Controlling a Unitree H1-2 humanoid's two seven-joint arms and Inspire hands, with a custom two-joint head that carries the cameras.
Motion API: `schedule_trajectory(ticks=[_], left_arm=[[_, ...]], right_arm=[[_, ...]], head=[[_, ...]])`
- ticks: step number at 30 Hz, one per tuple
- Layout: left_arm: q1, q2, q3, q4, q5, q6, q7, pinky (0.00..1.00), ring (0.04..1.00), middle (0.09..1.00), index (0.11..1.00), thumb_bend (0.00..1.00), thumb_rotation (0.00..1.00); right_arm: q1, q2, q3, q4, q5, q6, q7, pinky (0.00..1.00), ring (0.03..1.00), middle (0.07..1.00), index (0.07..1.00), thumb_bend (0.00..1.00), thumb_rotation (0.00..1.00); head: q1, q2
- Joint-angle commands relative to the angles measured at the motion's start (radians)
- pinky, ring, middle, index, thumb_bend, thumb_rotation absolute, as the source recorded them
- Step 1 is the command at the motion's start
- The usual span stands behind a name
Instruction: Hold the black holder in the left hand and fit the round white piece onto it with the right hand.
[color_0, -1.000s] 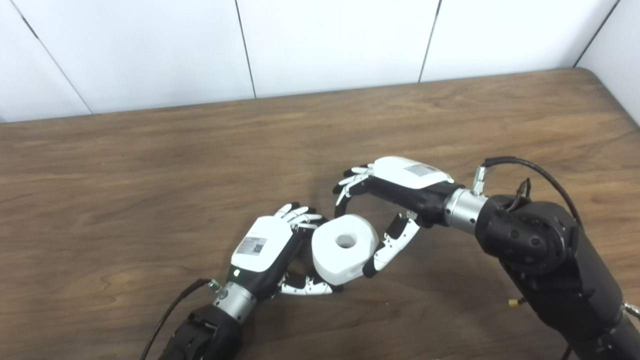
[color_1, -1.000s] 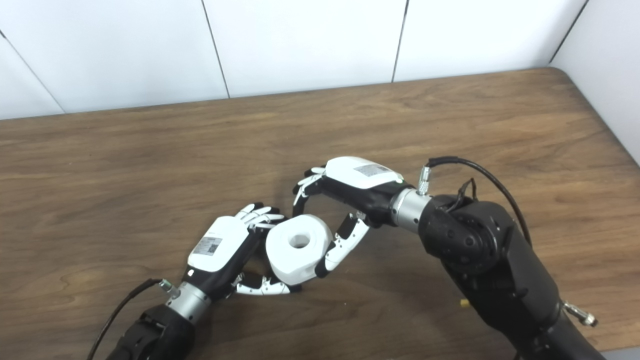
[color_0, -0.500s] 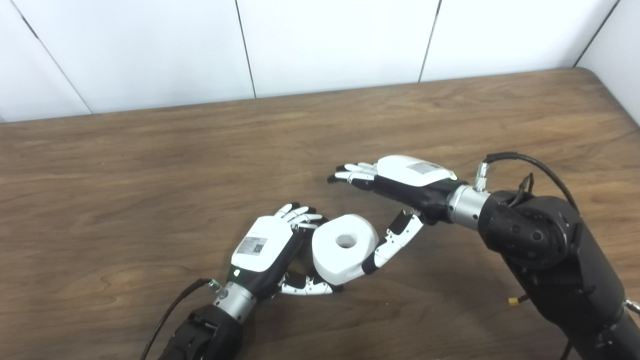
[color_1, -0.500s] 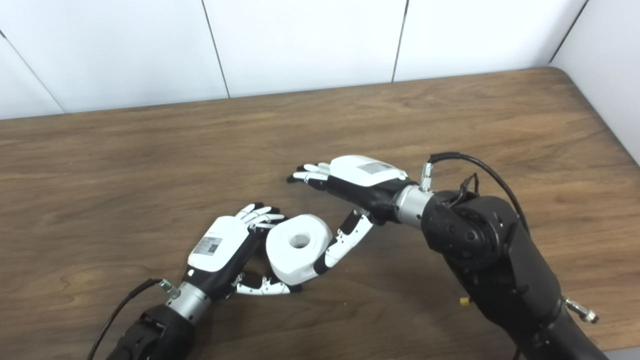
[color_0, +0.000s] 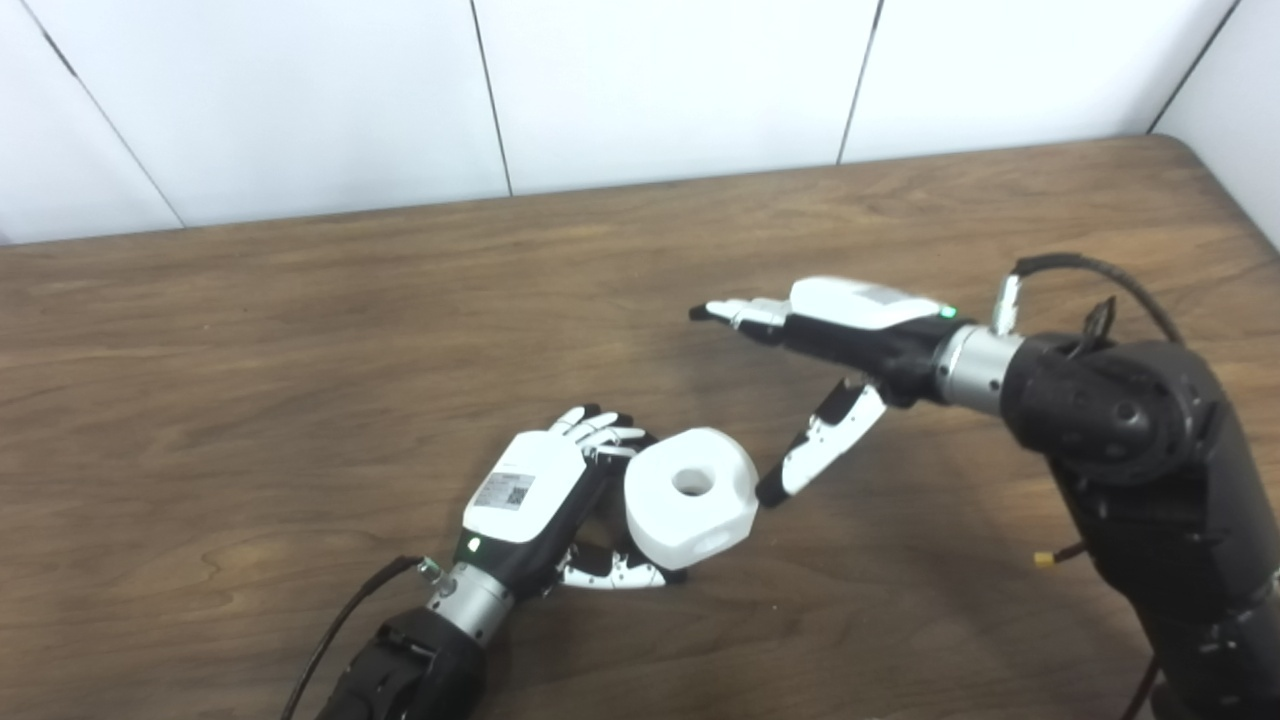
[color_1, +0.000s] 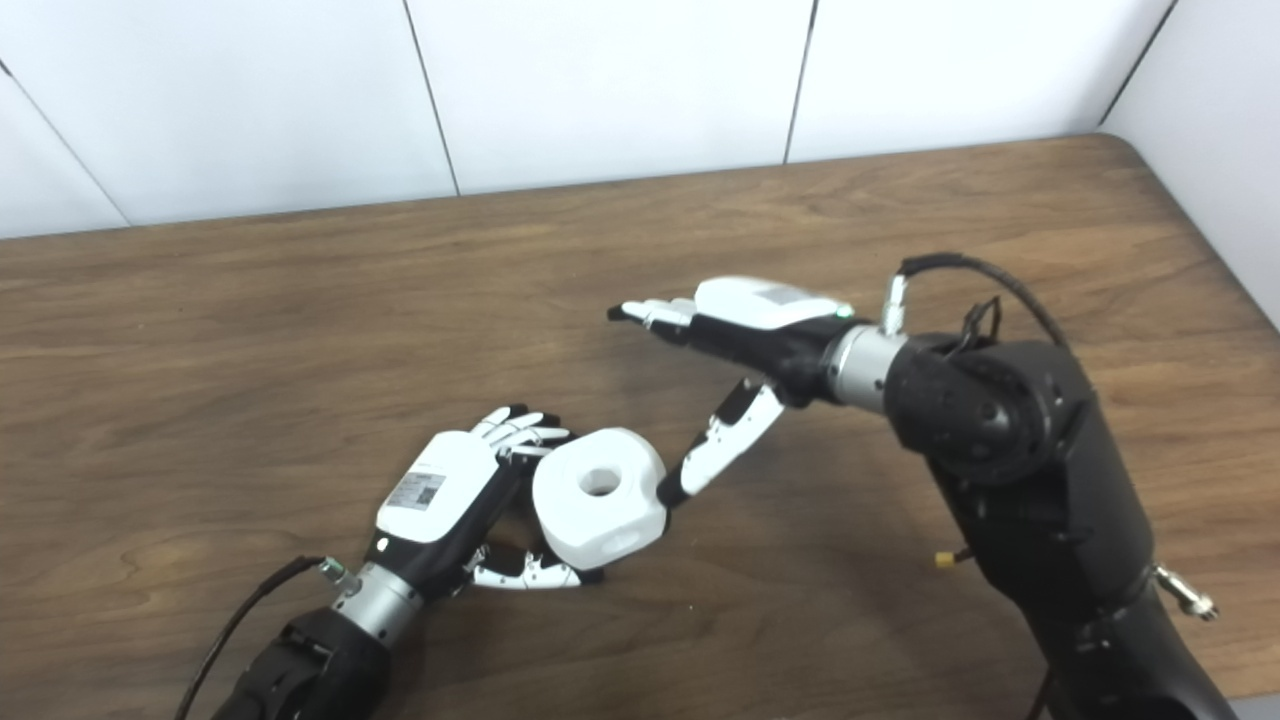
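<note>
We see the wooden table (color_0: 300, 330) running bare from the hands out to its far edge at twelve o'clock, where it meets the white wall panels (color_0: 660, 90). Its rounded corner sits at about two o'clock, and wide open wood lies toward nine and ten o'clock.

The round white piece (color_0: 688, 497) sits low on the table at about six o'clock from the table's middle, tilted. Its central hole faces upward and slightly toward us, so its axis runs up and toward six o'clock. Its outline is faceted rather than smoothly round.

Our left hand (color_0: 545, 495) lies at nine o'clock of the piece. Its fingers (color_0: 600, 432) curl around the far side of the piece and its thumb reaches under the near side. It grips whatever lies behind the piece. We cannot make out the black holder itself.

Our right hand (color_0: 830, 350) hovers at two o'clock of the piece, spread wide and holding nothing. Its fingers point toward nine o'clock. Its thumb slants down toward the piece's right edge, the tip just beside it.
</note>
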Motion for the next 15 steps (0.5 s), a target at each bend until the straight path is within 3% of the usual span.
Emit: schedule_trajectory(ticks=[1,4,9,15], left_arm=[[0.005,0.013,-0.014,0.037,0.039,0.028,-0.05,0.95,0.868,0.772,0.485,0.52,0.05],[0.007,0.014,-0.013,0.032,0.043,0.032,-0.053,0.95,0.866,0.768,0.485,0.52,0.05],[0.007,0.016,-0.011,0.032,0.036,0.025,-0.05,0.94,0.86,0.763,0.485,0.52,0.05],[0.009,0.016,-0.01,0.022,0.037,0.04,-0.07,0.95,0.854,0.765,0.486,0.52,0.05]], right_arm=[[-0.033,0.001,-0.057,-0.033,0.027,0.004,0.054,1.0,1.0,1.0,1.0,1.0,0.55],[-0.038,0.003,-0.107,-0.02,0.053,0.004,0.078,0.95,1.0,1.0,1.0,1.0,0.59],[-0.031,-0.018,-0.126,-0.009,0.092,0.004,0.057,0.92,1.0,1.0,1.0,1.0,0.62],[-0.008,-0.001,-0.164,-0.006,0.103,0.005,0.049,0.93,1.0,1.0,1.0,1.0,0.63]], head=[[-0.001,0.001],[-0.004,0.002],[-0.001,0.003],[0.002,-0.002]])
